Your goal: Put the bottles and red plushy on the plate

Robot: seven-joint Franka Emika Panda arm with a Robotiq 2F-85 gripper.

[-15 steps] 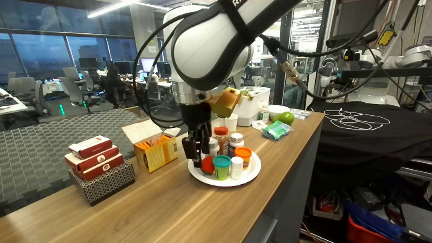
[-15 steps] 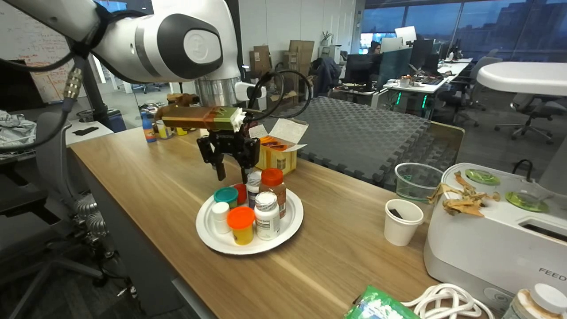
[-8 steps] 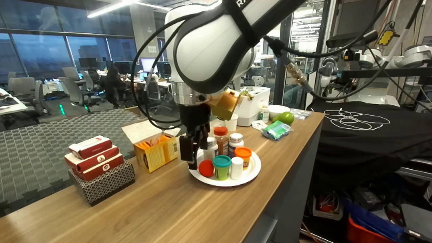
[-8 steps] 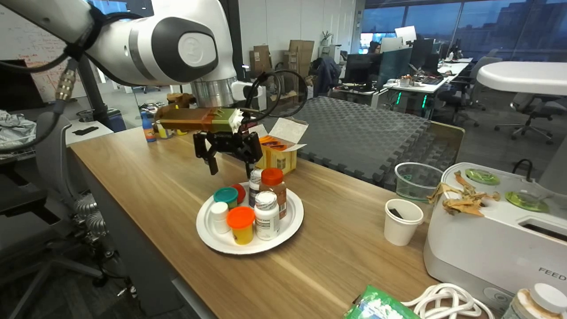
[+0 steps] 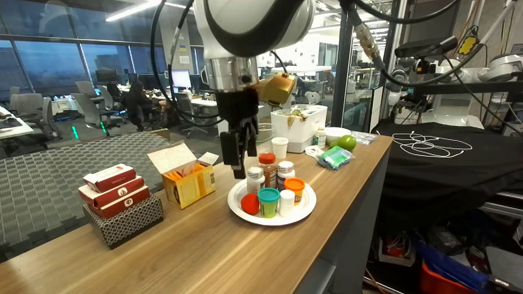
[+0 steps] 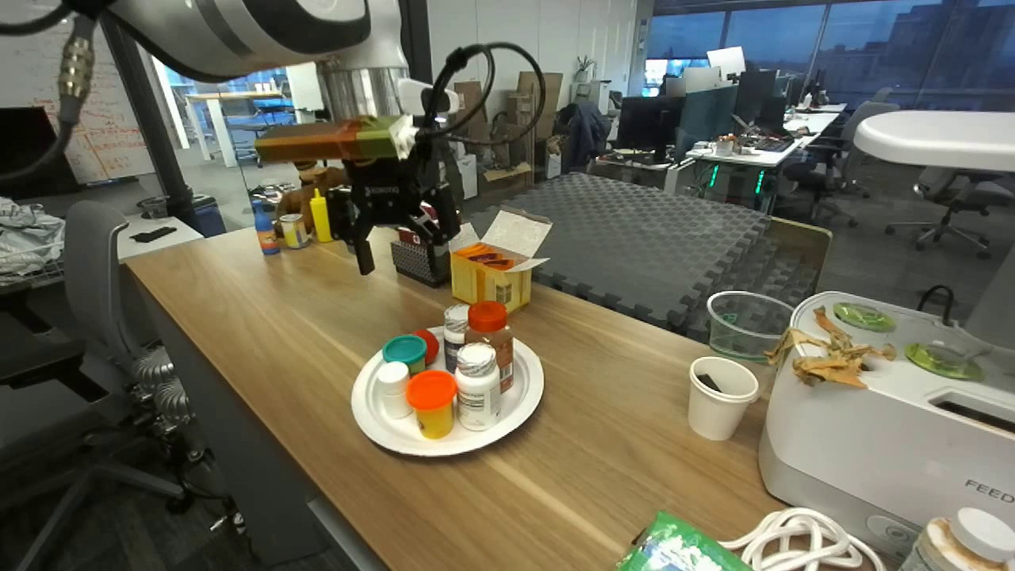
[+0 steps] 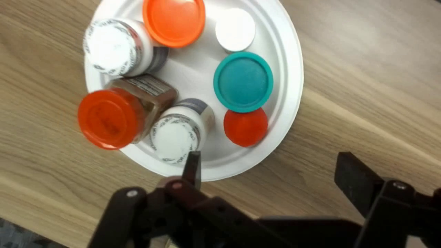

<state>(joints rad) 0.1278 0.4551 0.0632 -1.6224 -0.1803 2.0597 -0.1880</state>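
On the wood-grained worktop [image 7: 358,89], a white plate [image 7: 291,79] holds six bottles [image 7: 235,30] and a red ball [image 7: 245,128]. The ball sits just beside the bottle with the teal lid [image 7: 243,82]. The gripper [image 7: 268,162], jaws spread wide apart, shows along the lower edge.

Exterior views facing opposite ways along counter [image 5: 196,253], wrist view close overhead, all sharing plate [image 7: 194,77]

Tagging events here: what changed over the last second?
The black two-finger gripper opened wider and rose, apparently having just let go of the round red plushy, which sits on the round white plate. The gripper holds nothing now. The plate and the orange-lidded yellow tub on it stayed put.
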